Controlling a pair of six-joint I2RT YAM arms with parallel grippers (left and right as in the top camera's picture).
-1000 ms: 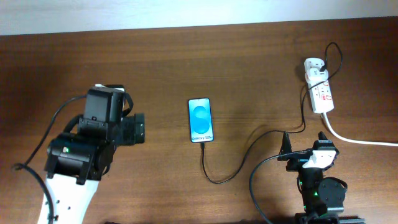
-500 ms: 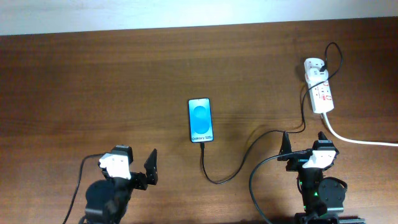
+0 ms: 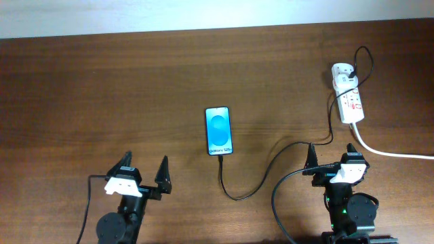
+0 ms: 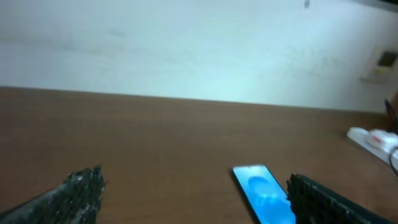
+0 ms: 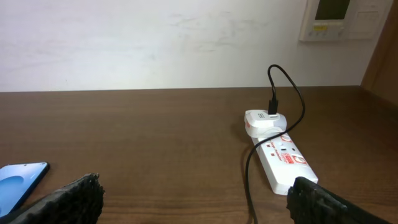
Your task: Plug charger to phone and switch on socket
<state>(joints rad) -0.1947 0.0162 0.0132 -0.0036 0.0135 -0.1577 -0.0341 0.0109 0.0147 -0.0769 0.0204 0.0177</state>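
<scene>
The phone lies flat mid-table with its blue screen lit; it also shows in the left wrist view and at the left edge of the right wrist view. The thin black charger cable runs from the phone's near end in a loop to the socket, a white power strip at the far right, also in the right wrist view. My left gripper is open and empty near the front edge, left of the phone. My right gripper is open and empty, in front of the socket.
A thick white cord trails from the socket off the right edge. A white wall runs behind the table's far edge. A wall panel hangs behind the socket.
My left arm has come down a little and turned, and now hovers above the table with its fingers open. The phone, cable, socket and right arm have not moved.
</scene>
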